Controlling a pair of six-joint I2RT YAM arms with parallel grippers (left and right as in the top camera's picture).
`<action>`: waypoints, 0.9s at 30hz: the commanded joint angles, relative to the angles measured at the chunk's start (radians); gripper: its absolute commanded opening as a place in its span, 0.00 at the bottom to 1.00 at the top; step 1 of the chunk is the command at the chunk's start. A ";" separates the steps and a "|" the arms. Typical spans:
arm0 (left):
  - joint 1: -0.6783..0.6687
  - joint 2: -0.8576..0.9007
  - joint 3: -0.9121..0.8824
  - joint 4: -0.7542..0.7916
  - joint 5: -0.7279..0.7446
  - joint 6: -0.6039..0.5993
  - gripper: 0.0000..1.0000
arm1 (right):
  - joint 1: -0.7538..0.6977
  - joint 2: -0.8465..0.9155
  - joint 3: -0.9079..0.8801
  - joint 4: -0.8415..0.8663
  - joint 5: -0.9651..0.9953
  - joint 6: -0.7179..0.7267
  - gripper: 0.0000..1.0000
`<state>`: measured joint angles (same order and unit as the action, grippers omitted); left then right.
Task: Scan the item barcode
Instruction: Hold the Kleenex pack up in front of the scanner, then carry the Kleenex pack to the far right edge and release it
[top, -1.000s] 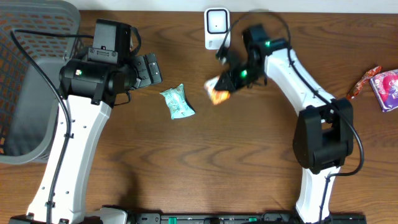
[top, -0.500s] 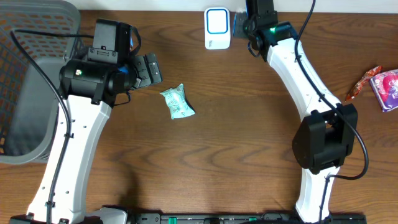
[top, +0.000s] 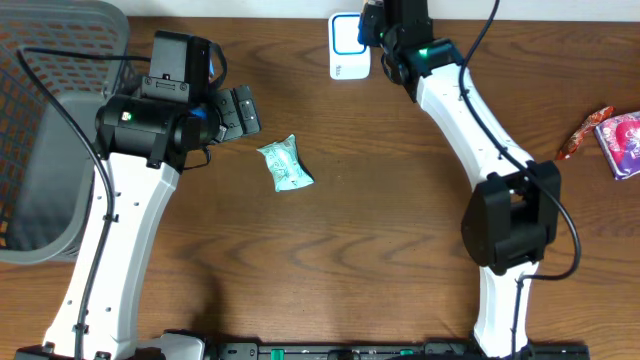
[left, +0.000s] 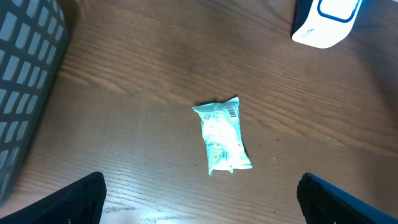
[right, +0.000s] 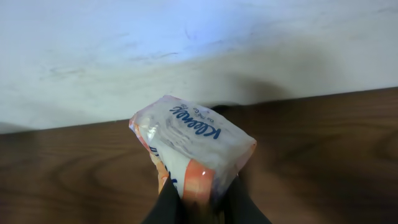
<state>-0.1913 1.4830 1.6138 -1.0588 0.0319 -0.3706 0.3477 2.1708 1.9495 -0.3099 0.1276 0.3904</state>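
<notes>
Right wrist: Kleenex pack (right: 193, 146) (orange-edged) inside the closed right tool (right: 202, 190).

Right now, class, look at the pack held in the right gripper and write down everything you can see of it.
The tissue pack is a small, soft packet in glossy plastic wrap. It is white with orange edges, and the word Kleenex reads upside down in the right wrist view. It sits tilted, with its lower end pinched in the right gripper, which is shut on it. Behind it lies the wooden table. Nothing else appears to touch it, and no barcode shows on this face.
</notes>
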 joint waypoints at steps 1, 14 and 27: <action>0.003 0.005 0.000 -0.003 0.002 -0.005 0.98 | 0.033 0.058 0.021 0.026 0.056 -0.067 0.01; 0.003 0.005 0.000 -0.003 0.002 -0.005 0.98 | 0.085 0.135 0.021 0.032 0.301 -0.344 0.02; 0.003 0.005 0.000 -0.003 0.002 -0.005 0.98 | -0.090 0.052 0.047 -0.216 0.398 -0.087 0.01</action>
<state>-0.1917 1.4834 1.6138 -1.0588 0.0319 -0.3706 0.3553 2.3024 1.9648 -0.4751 0.4664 0.1967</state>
